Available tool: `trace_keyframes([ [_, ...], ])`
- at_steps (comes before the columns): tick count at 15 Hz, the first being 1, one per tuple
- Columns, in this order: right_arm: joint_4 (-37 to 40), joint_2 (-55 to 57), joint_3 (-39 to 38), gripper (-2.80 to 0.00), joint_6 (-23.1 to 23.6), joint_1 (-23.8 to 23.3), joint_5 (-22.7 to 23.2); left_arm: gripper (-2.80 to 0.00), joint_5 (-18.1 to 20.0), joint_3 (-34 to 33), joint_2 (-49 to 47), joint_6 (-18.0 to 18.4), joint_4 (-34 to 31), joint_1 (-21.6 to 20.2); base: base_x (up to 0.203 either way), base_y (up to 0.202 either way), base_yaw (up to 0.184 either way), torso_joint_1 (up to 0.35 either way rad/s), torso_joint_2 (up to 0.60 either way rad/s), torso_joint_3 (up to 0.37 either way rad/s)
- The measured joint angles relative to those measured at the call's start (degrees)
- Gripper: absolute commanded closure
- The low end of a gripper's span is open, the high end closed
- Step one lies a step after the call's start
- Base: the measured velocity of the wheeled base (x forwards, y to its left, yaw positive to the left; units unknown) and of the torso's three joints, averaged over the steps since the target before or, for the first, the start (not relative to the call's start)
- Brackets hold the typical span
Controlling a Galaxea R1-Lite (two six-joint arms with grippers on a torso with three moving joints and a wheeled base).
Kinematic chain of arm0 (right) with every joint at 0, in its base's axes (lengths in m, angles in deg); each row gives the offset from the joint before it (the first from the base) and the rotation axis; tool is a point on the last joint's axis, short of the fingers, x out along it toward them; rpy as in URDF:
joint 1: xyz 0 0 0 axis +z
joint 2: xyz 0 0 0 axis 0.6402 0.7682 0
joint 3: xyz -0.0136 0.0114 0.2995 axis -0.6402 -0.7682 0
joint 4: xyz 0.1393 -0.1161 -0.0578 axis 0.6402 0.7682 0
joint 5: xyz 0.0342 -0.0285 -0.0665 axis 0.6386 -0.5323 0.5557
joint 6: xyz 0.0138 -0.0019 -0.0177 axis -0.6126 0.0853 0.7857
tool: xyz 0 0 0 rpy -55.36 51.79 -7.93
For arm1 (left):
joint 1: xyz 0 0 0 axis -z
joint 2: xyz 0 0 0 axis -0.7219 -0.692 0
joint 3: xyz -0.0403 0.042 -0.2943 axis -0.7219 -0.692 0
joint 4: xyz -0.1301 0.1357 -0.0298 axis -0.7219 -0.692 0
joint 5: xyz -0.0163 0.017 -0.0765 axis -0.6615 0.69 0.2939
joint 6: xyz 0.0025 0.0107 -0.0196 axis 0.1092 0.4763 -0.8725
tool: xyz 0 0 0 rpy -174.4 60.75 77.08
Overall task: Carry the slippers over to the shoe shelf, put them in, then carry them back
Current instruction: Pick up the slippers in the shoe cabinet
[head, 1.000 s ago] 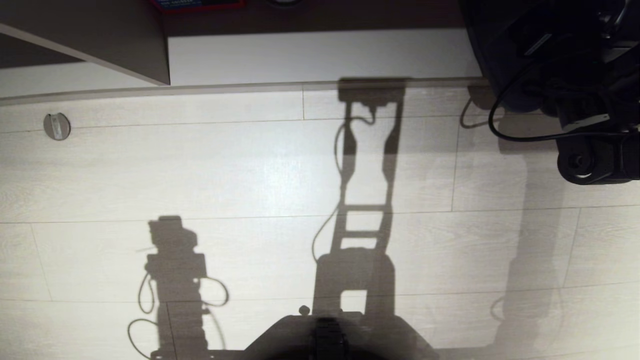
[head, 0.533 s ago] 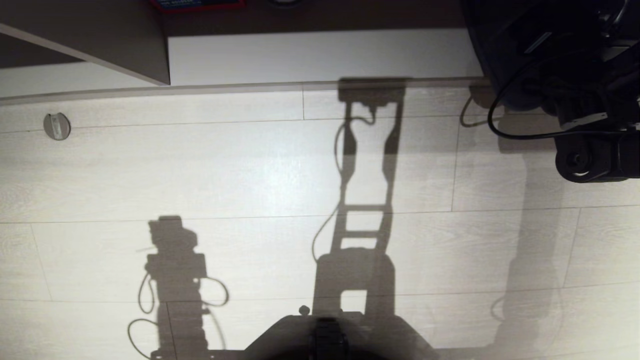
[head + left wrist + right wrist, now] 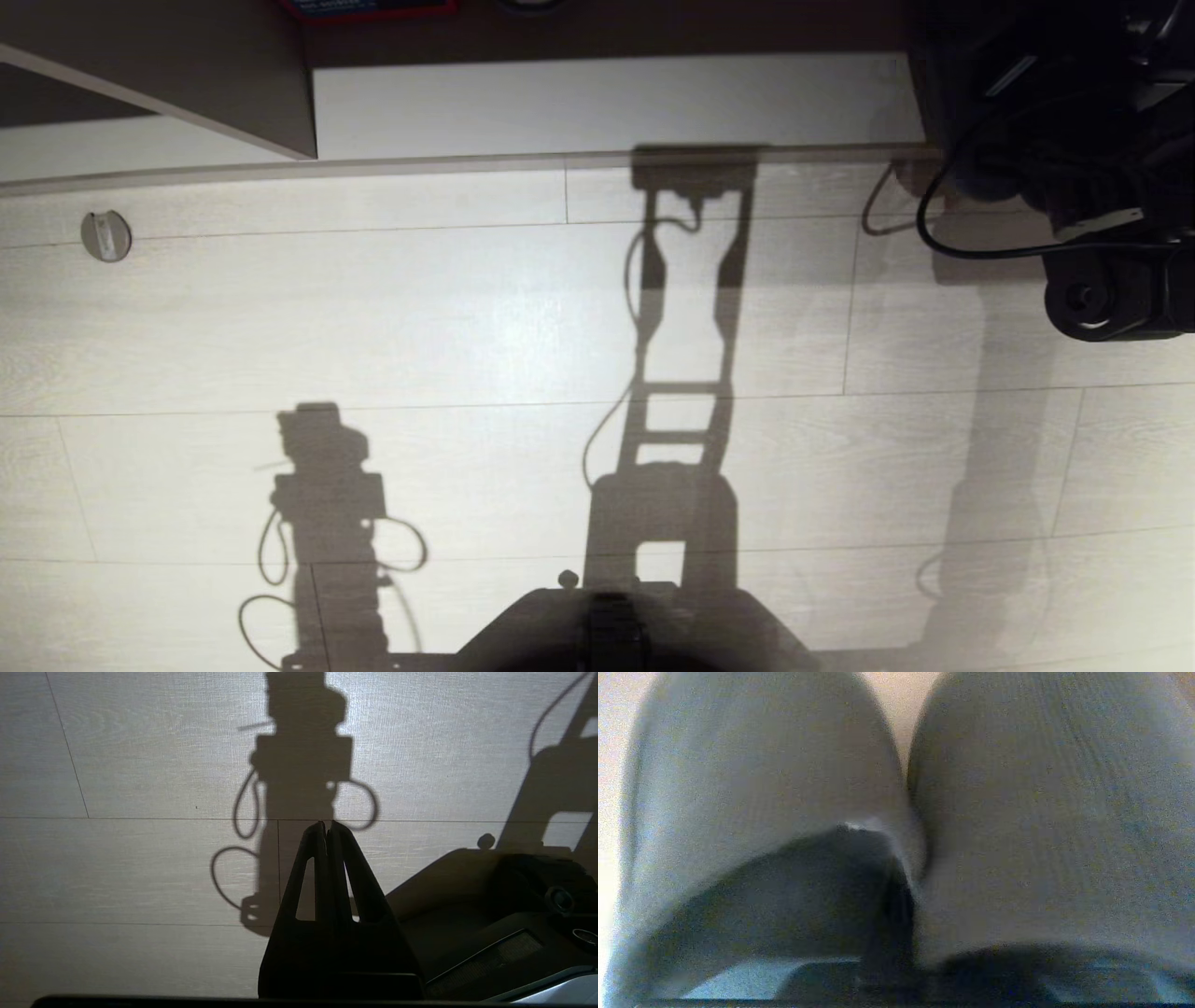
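The slippers fill the right wrist view as two grey toe bands side by side, one [image 3: 752,765] and the other [image 3: 1041,812]. My right gripper [image 3: 906,877] is shut where the two bands meet, with a dark finger [image 3: 882,905] inside one slipper's opening. In the head view the right arm [image 3: 1102,280] reaches over the right end of the shoe shelf [image 3: 597,103], whose pale bottom board and thin front lip run along the top; the arm hides the gripper there. My left gripper [image 3: 326,828] hangs shut and empty over the pale floor.
A grey panel [image 3: 187,75] divides the shelf at upper left. A small round metal fitting [image 3: 105,235] is set in the plank floor. A black cable [image 3: 934,233] loops off the right arm. My base [image 3: 616,625] shows at the bottom edge.
The dark mass at the shelf's right end has drawn in to the right, baring more of the pale board. The right wrist shifted slightly. The left arm stayed still.
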Motion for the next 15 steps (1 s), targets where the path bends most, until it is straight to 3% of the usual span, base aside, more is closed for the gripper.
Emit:
trace_keyframes([
  [9,0.2,-2.2,-2.5,0.00,-1.1,0.0,-0.1,0.00,0.0,0.0,0.0,0.0,0.0,0.0,0.000,0.000,0.000,0.000,0.00,0.000],
  [15,1.8,-14.0,-17.9,0.00,-3.1,0.4,0.2,0.00,0.0,0.0,0.0,0.0,0.0,0.0,0.000,0.000,0.000,0.000,0.00,0.000],
])
